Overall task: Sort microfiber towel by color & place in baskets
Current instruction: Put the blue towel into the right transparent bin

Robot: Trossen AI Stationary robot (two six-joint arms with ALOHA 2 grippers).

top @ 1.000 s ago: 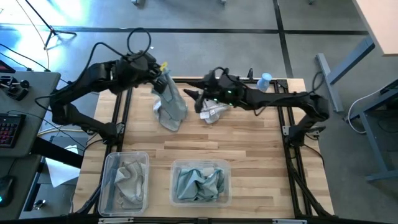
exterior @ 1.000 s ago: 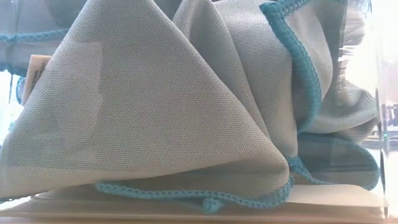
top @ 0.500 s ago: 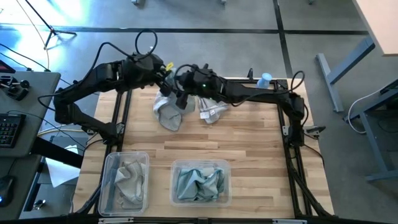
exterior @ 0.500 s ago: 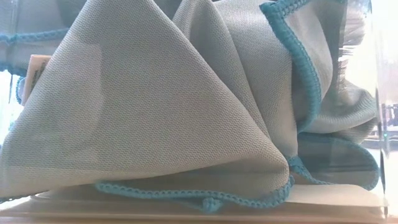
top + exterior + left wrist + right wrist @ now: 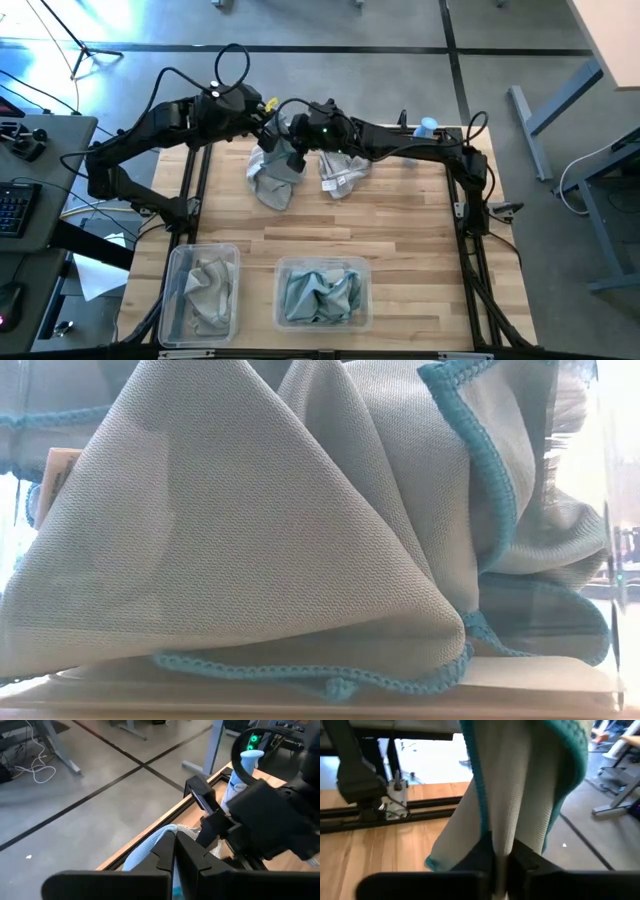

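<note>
A pale teal-blue microfiber towel (image 5: 272, 182) with a teal hem hangs at the table's far left, and both grippers are shut on it. My left gripper (image 5: 264, 118) has its top. My right gripper (image 5: 288, 152) has it a little lower, from the right. Whether its lower end touches the table I cannot tell. A second, lighter towel (image 5: 340, 176) lies crumpled on the wood beside it. Two clear baskets stand at the near edge: the narrower one (image 5: 176, 262) holds grey-beige towels, the wider one (image 5: 283, 270) teal ones (image 5: 300, 520). My left gripper pinches the towel's upper end (image 5: 162, 834) between its two fingers, slanting down from the table's left. The towel hangs below the fingers. My right gripper pinches a hanging fold of the towel (image 5: 504, 832) between its two fingers, coming nearly level from the table's right. The cloth runs upright through the fingers, its teal hem (image 5: 479, 795) beside them.
A pale blue spray bottle (image 5: 427, 128) stands at the table's far right edge. Bare wood lies between the towels and the baskets. The low view is filled by the teal towels in the wider basket.
My right gripper has gone toward the table's left, from the lighter towel on the wood to the hanging towel, and has shut on it. The hanging towel is now drawn in under the two grippers.
</note>
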